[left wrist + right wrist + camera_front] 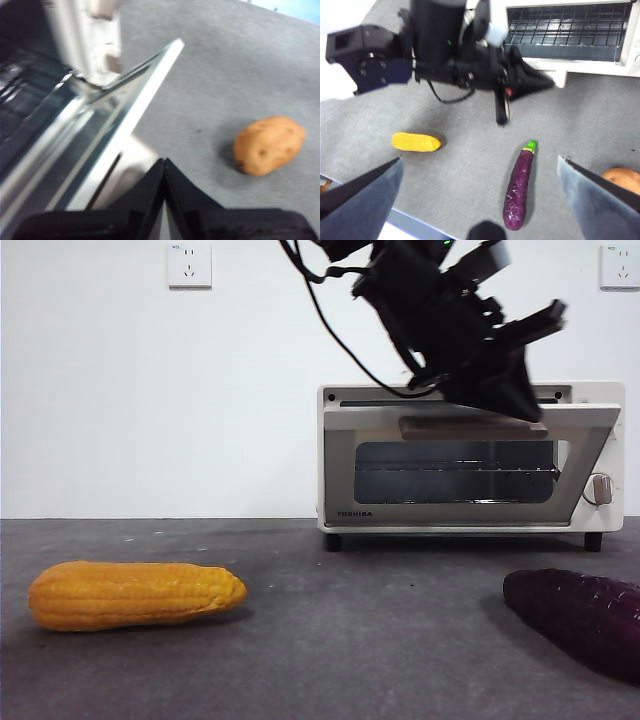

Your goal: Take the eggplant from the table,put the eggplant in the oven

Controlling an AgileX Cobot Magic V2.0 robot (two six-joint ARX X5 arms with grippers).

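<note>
Opening oven (pixel 470 460) door: top edge pushed down by left gripper (pixel 164 165), jaws closed tight. Door to be swung down slowly, gripper kept square. Eggplant (pixel 518 186) on table (pixel 460 170), below wide-open right gripper (pixel 480 175).

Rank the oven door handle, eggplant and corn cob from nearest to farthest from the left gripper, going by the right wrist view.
1. Oven door handle: right at the left gripper, whose jaws are shut at the partly lowered door's edge.
2. Eggplant: on the table in front of the oven, green stem towards it.
3. Corn cob: further off, on the arm's other side from the oven.
</note>
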